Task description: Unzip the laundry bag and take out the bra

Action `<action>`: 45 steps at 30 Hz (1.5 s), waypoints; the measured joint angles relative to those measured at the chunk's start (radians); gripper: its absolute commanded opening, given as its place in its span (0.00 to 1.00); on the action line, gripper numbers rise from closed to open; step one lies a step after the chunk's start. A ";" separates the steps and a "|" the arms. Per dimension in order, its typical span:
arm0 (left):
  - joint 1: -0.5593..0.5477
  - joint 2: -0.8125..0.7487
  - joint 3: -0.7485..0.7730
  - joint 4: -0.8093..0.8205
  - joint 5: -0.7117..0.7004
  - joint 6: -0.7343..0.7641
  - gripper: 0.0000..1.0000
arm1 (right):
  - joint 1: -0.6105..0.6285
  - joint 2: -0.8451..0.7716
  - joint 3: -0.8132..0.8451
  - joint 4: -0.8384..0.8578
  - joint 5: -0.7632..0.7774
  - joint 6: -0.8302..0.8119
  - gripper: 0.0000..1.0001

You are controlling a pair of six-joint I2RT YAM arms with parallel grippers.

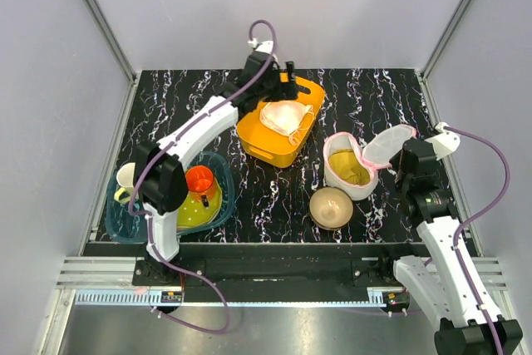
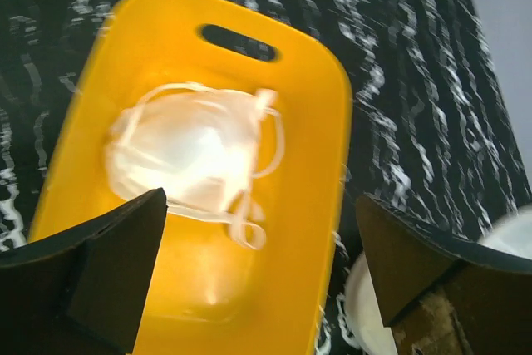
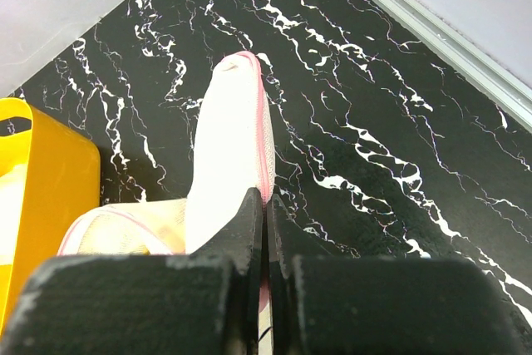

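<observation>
Left gripper (image 2: 259, 201) is hanging wide open over the bra (image 2: 187, 155) lying in the orange basket (image 2: 316, 122); right gripper (image 3: 266, 205) is pinching the laundry bag (image 3: 229, 147) by its pink trim.

— Where is the bra (image 1: 285, 118)?
— Out of the bag. It lies bunched in a rounded heap inside the orange basket (image 1: 258, 145), toward the far end. It is pale cream-beige, and its thin white straps loop loosely around it.
— And the laundry bag (image 1: 359, 189)?
— It sits on the black marbled surface (image 1: 274, 197), just right of the basket and apart from it. It is white mesh with pink trim around the rim.
— Zipped?
— No, unzipped. The mouth gapes upward, and the lid flap (image 1: 389, 143) stands open to the right, tilted and raised off the surface.
— Anything inside?
— It looks yellowish in there, but I cannot tell what it is.
</observation>
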 measured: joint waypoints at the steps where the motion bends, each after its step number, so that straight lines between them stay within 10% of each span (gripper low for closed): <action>1: -0.032 -0.011 0.000 -0.001 -0.014 0.021 0.99 | 0.000 0.000 0.000 0.000 0.000 0.000 0.00; 13: -0.316 0.001 0.001 0.054 0.321 0.077 0.99 | 0.000 0.018 0.000 0.000 -0.006 0.000 0.00; 23: -0.324 0.134 -0.068 0.061 0.441 0.096 0.57 | 0.000 0.018 0.000 0.000 -0.027 0.006 0.00; 38: -0.390 0.357 0.057 0.014 0.265 0.159 0.71 | 0.000 0.006 0.000 -0.001 -0.052 0.009 0.00; 40: -0.393 0.386 0.069 0.012 0.253 0.158 0.63 | 0.000 0.007 0.000 -0.001 -0.052 0.008 0.00; 43: -0.394 0.398 0.084 0.009 0.248 0.150 0.11 | -0.001 0.006 0.000 -0.003 -0.052 0.005 0.00; 45: -0.394 0.399 0.100 0.002 0.249 0.144 0.00 | -0.002 0.006 0.000 -0.007 -0.051 0.001 0.00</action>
